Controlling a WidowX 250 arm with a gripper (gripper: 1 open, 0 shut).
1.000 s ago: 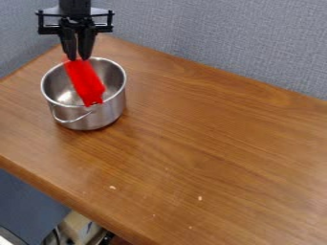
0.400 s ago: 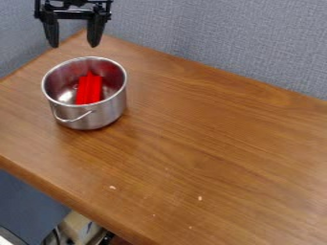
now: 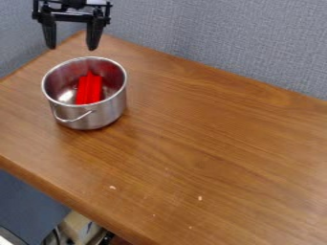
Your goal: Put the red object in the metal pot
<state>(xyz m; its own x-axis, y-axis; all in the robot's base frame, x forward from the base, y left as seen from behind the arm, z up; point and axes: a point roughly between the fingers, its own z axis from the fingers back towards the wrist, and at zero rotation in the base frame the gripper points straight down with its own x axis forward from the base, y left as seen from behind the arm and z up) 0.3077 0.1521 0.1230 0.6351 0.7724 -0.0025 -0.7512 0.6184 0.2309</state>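
Red bar (image 3: pixel 88 89) lies inside metal pot (image 3: pixel 84 117), below rim. Gripper (image 3: pixel 73 40) above pot's far side, fingers spread, holding nothing. Bar judged light, stiff, somewhat slippery, hardly fragile; if regrip required, grasp long sides at mid-length, clear of pot's wall.

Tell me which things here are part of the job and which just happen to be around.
Part of the job:
- red object
- metal pot
- gripper

Just around:
- wooden table
- cables at the bottom left edge
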